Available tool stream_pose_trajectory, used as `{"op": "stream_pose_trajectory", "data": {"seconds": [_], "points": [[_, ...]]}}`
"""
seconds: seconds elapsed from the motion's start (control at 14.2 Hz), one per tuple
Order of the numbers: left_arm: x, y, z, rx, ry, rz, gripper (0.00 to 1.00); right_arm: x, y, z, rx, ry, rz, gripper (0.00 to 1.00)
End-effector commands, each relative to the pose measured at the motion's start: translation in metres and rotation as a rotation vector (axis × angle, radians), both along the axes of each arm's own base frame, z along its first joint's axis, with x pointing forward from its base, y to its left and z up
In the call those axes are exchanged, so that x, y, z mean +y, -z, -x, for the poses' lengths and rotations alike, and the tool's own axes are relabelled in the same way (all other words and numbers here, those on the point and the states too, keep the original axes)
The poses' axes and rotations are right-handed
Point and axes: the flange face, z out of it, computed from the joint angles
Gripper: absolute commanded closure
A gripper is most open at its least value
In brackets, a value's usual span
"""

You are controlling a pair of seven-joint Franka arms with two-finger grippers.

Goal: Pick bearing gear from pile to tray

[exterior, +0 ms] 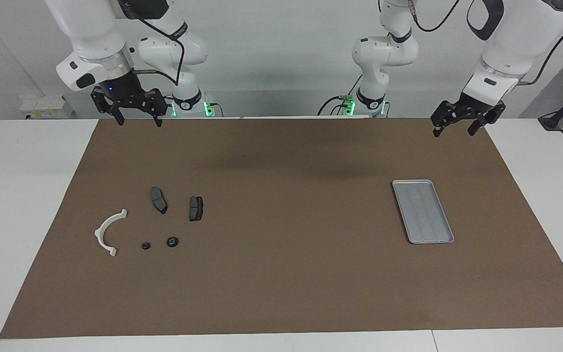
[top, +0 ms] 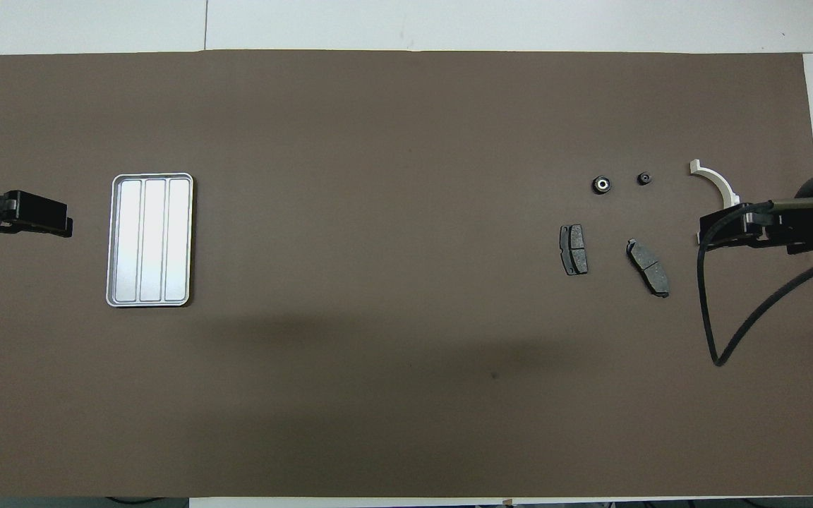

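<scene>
I read no writing on any part. My left gripper (exterior: 462, 124) and right gripper (exterior: 137, 116) hang released, grasping nothing. The bearing gear (exterior: 172, 241) lies in the pile (exterior: 152, 222), well apart from the tray (exterior: 422, 211).

I see a brown mat (exterior: 281, 274) covering most of my white table (exterior: 22, 205), with grey wall (exterior: 281, 54) above.
</scene>
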Motion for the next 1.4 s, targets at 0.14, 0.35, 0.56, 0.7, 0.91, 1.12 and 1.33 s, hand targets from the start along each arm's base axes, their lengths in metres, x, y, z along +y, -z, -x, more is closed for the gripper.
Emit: {"op": "stream_pose_trajectory", "data": {"seconds": [0.14, 0.35, 0.56, 0.7, 0.91, 1.12, 1.33], "points": [[-0.0013, 0.0001, 0.0043, -0.002, -0.009, 0.012, 0.00, -0.0010, -0.0027, 0.0044, 0.000, -0.016, -0.019, 0.00], [-0.0013, 0.0008, 0.0044, -0.001, -0.009, 0.012, 0.00, -0.0008, -0.0027, 0.0044, 0.000, -0.016, -0.020, 0.00], [-0.0013, 0.0001, 0.0043, -0.002, -0.009, 0.012, 0.00, -0.0001, -0.0049, 0.0042, -0.006, -0.015, -0.027, 0.00], [-0.0005, 0.0001, 0.0043, -0.002, -0.011, 0.012, 0.00, -0.0038, -0.0041, 0.0041, -0.003, -0.010, -0.030, 0.00], [-0.0013, 0.0001, 0.0043, -0.002, -0.009, 0.012, 0.00, -0.0045, -0.0034, 0.0041, -0.001, -0.013, -0.030, 0.00], [-0.0013, 0.0001, 0.0043, -0.002, -0.009, 0.012, 0.00, -0.0086, -0.0034, 0.0039, -0.001, -0.010, -0.030, 0.00], [-0.0013, 0.0001, 0.0043, -0.002, -0.009, 0.012, 0.00, -0.0093, -0.0034, 0.0038, -0.001, -0.008, -0.032, 0.00]]}}
